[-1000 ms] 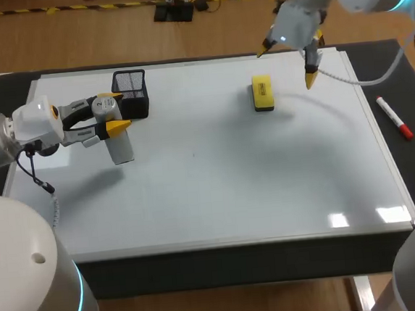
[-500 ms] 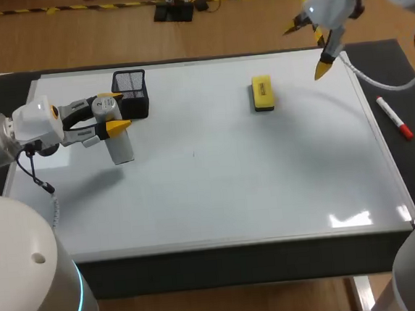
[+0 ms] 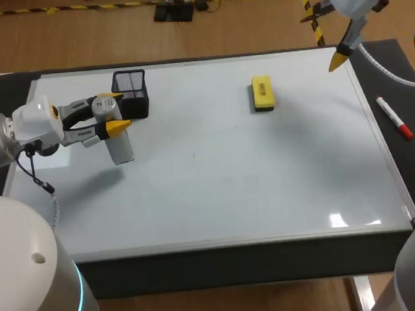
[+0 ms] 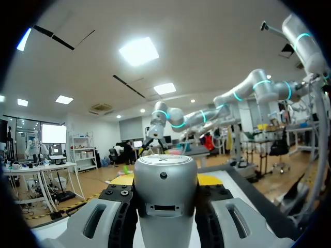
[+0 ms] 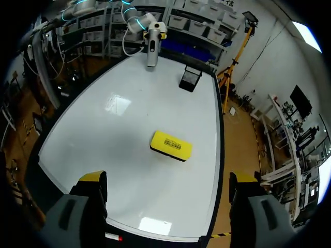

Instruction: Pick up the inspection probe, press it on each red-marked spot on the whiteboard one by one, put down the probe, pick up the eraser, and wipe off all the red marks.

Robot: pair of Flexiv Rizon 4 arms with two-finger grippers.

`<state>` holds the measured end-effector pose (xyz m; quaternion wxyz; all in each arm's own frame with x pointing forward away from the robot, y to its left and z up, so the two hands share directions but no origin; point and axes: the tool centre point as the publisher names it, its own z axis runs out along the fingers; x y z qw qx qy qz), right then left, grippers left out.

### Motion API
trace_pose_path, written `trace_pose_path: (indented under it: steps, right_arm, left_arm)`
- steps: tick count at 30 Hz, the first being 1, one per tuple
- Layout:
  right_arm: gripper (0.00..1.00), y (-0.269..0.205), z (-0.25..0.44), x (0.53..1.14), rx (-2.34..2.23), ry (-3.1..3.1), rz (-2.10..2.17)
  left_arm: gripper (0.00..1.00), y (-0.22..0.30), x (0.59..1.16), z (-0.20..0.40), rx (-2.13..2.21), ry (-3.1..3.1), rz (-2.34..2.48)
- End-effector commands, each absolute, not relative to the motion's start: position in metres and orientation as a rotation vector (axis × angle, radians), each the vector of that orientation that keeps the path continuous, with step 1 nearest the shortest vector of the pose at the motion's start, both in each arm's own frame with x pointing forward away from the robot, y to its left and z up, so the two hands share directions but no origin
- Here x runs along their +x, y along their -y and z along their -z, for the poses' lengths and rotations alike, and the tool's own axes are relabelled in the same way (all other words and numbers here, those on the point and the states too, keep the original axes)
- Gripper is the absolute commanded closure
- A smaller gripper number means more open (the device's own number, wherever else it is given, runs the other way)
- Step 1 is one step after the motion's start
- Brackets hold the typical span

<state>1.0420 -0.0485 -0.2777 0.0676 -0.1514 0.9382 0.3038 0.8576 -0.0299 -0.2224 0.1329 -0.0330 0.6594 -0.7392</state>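
Left hand (image 3: 116, 111) clenches the probe (image 3: 122, 147); released right hand (image 5: 167, 177) hovers far right, eraser (image 5: 170, 145) seemingly leftward, lying near-far.

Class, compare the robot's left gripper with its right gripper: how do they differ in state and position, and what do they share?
The left gripper is shut on the silver probe; the right gripper is open and empty. The left gripper is over the left part of the whiteboard, beside the black mesh holder; the right gripper is up by the far right corner, past the yellow eraser. Both have yellow fingertips.
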Motion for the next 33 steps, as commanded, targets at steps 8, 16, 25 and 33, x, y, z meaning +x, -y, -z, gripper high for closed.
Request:
trace_pose_path:
  steps: [8,16,25,33]
  right_arm:
    - [0.0,0.049,0.272,1.045,-0.464,-2.846,-0.905]
    - [0.0,0.049,0.272,1.045,-0.464,-2.846,-0.905]
    - [0.0,0.049,0.272,1.045,-0.464,-2.846,-0.905]
    - [0.0,0.049,0.272,1.045,-0.464,-2.846,-0.905]
  left_arm:
    - [1.0,0.029,0.857,0.221,-0.096,-1.912,2.144]
    - [1.0,0.029,0.857,0.221,-0.096,-1.912,2.144]
    - [1.0,0.025,0.87,0.205,-0.055,-1.938,2.161]
    - [1.0,0.021,0.899,0.173,0.023,-1.945,2.183]
